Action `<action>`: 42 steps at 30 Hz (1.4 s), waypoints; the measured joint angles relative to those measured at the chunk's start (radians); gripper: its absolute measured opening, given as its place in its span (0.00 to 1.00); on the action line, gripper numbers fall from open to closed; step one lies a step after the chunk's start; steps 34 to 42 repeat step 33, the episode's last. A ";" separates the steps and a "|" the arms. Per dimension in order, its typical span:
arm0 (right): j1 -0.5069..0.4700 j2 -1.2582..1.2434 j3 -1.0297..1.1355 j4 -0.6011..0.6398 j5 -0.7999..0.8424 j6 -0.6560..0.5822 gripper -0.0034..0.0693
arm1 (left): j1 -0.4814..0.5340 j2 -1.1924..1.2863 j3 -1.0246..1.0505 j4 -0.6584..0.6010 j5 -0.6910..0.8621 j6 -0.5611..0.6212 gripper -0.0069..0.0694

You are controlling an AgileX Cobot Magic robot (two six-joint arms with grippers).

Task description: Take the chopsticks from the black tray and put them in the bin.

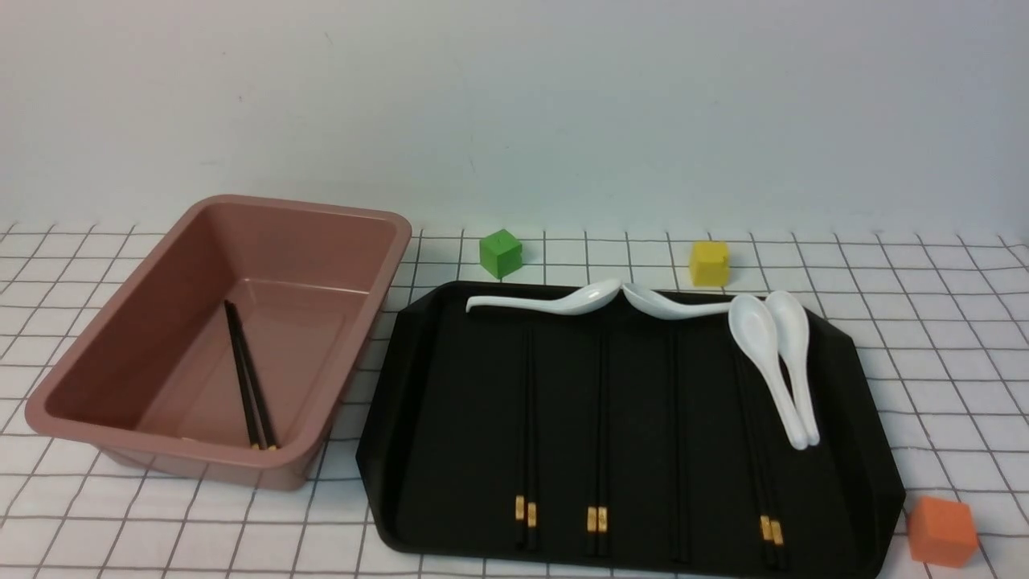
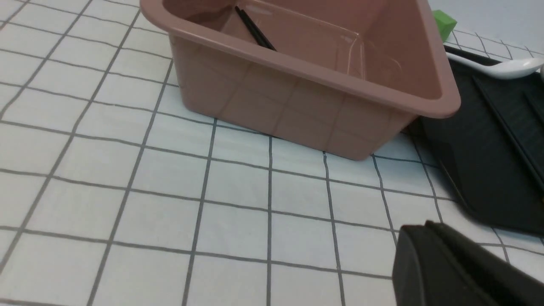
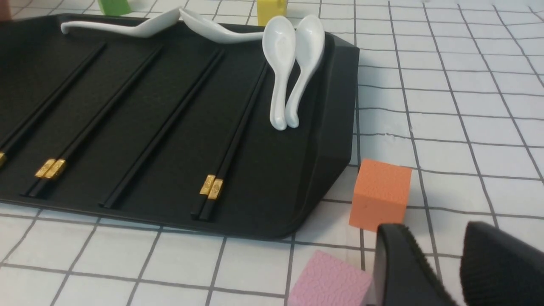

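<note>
You see one black chopstick pair (image 1: pixel 249 386) in the deep pink plastic bin (image 1: pixel 104 366); right gripper (image 3: pixel 457 263) jaws apart, left gripper (image 2: pixel 459 272) jaws shut.

Chopsticks (image 2: pixel 255 29) inside the pink bin (image 2: pixel 306 106)

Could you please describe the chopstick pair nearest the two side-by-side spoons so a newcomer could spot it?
Find the black tray. Toward its right side, two white spoons lie side by side. The chopsticks run just left of them, the rightmost gold-banded pair.
</note>
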 joint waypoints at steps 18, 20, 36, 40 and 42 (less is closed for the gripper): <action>0.000 0.000 0.000 0.000 0.000 0.000 0.38 | 0.000 0.000 0.000 -0.006 0.008 0.000 0.10; 0.000 0.000 0.000 0.000 0.000 0.000 0.38 | 0.000 0.000 0.000 -0.006 0.008 0.000 0.10; 0.000 0.000 0.000 0.000 0.000 0.000 0.38 | 0.000 0.000 0.000 -0.006 0.008 0.000 0.11; 0.000 0.000 0.000 0.000 0.000 0.000 0.38 | 0.000 0.000 0.000 -0.006 0.008 0.000 0.11; 0.000 0.000 0.000 0.000 0.000 0.000 0.38 | 0.000 0.000 0.000 -0.006 0.008 0.000 0.11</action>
